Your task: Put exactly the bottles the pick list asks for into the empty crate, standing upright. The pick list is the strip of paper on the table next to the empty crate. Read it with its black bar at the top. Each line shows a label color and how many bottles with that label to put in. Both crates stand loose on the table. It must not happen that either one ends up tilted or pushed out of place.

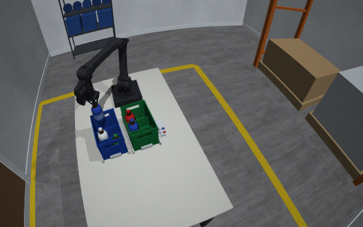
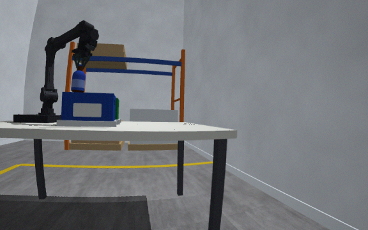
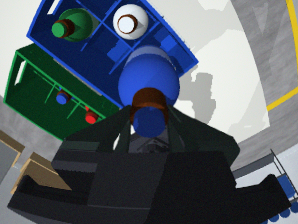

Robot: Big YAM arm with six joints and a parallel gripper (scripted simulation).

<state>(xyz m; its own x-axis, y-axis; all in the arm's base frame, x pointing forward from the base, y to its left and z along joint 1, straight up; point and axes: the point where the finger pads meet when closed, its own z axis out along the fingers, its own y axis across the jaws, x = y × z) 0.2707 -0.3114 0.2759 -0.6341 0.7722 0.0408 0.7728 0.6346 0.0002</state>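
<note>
My gripper (image 1: 94, 103) is shut on the neck of a blue bottle (image 1: 97, 114) and holds it upright above the far end of the blue crate (image 1: 109, 133). In the exterior view the blue bottle (image 2: 78, 81) hangs with its base about level with the blue crate's (image 2: 88, 106) rim. The wrist view shows the blue bottle (image 3: 149, 84) below my fingers. A white bottle (image 1: 103, 134) and a green bottle (image 1: 115, 137) stand in the blue crate. The green crate (image 1: 139, 124) holds a red bottle (image 1: 128, 115) and a blue bottle (image 1: 133, 125). The pick list (image 1: 161, 127) lies right of the green crate.
The arm's black base (image 1: 126, 93) sits on the table behind the crates. The table edge runs close to the left of the blue crate. A shelf with blue bins (image 1: 88, 19) stands at the back wall.
</note>
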